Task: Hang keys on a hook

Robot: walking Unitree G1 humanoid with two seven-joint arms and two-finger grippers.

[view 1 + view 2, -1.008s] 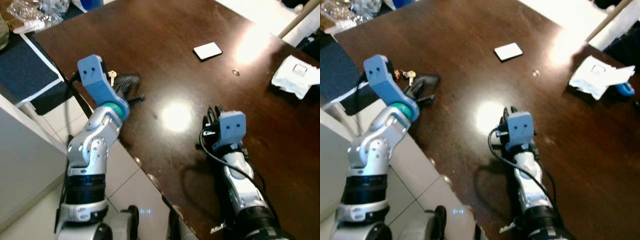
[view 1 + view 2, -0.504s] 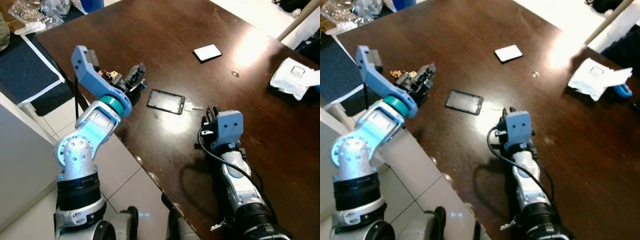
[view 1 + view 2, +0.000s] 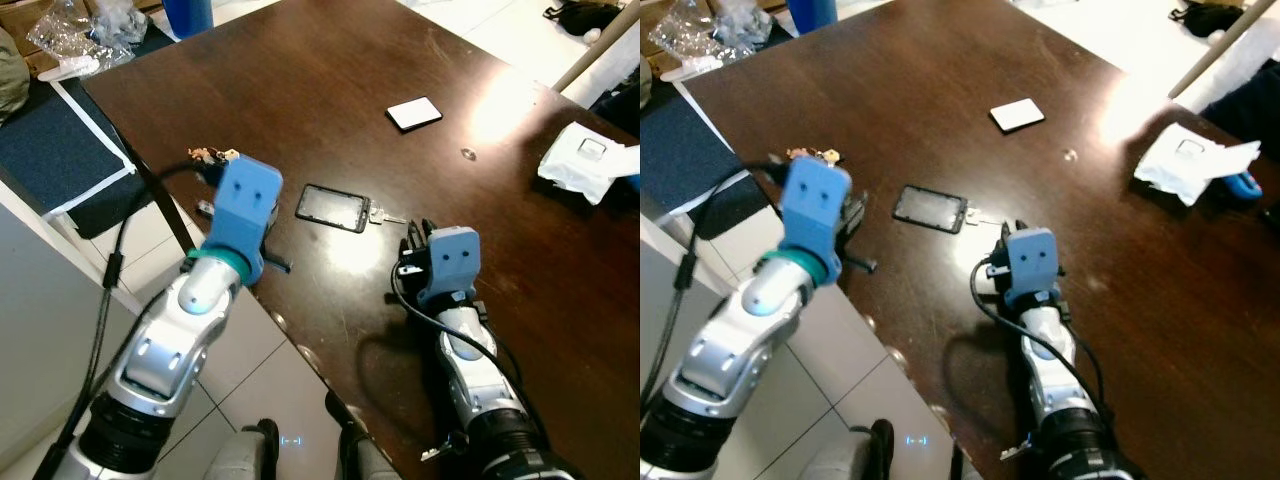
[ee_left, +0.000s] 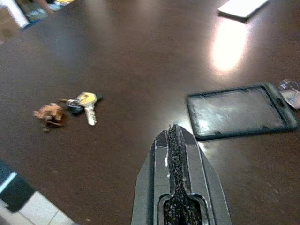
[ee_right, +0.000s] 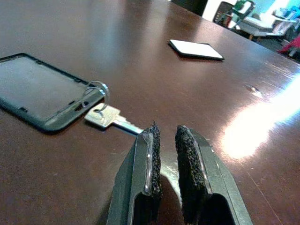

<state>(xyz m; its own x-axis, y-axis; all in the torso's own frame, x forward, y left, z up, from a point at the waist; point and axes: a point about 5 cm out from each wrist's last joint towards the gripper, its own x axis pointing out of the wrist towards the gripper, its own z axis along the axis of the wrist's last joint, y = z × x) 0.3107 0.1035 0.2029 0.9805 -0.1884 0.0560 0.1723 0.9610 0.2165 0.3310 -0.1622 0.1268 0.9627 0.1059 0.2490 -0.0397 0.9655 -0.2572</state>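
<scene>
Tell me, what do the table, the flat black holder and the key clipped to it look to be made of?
The table looks like dark wood with a glossy varnish: it mirrors the lamps as bright patches. The flat black holder seems to be matte rubber or soft plastic around a clear window. The key and its ring look like bright silver metal, shiny at the edges.

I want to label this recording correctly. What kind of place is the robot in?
Probably a room in a home, at a dining or work table: a large dark wooden table, a tiled floor beside it, and everyday items on top, such as keys and a card holder.
</scene>
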